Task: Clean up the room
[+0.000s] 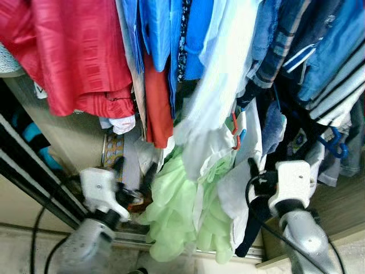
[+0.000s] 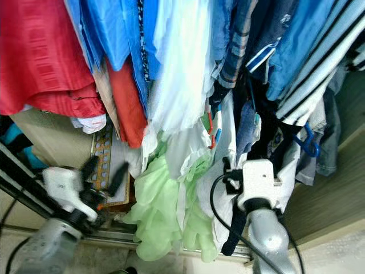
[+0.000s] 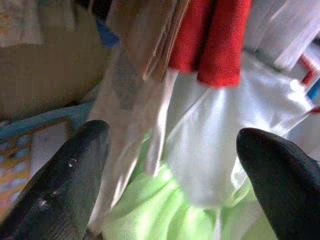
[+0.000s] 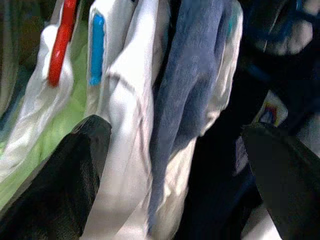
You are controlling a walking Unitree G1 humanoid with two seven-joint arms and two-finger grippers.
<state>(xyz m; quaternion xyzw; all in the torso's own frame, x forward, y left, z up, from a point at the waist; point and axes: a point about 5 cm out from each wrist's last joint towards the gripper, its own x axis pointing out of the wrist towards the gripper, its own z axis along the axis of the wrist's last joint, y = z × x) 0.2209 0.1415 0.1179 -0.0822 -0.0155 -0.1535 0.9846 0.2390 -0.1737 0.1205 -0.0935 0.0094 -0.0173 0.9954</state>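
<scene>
Clothes hang close together in an open wardrobe: a red garment (image 1: pixel 80 51), blue shirts (image 1: pixel 171 28), an orange-red piece (image 1: pixel 157 103), a white garment (image 1: pixel 217 103) and a light green garment (image 1: pixel 182 211) that reaches lowest. My left gripper (image 1: pixel 134 171) is raised at the lower left, open, just left of the green and white cloth, with nothing between its fingers (image 3: pixel 75 170). My right gripper (image 4: pixel 175 135) is open at the lower right. It faces the white garment and a blue-grey cloth (image 4: pixel 190 75) without touching them.
A dark sliding-door frame (image 1: pixel 34 171) runs diagonally at the left. A patterned flat item (image 1: pixel 113 149) lies on the wardrobe floor. Striped and denim clothes (image 1: pixel 336 68) hang at the right, with a blue hanger hook (image 1: pixel 336 145) and a wooden side wall (image 1: pixel 336 200).
</scene>
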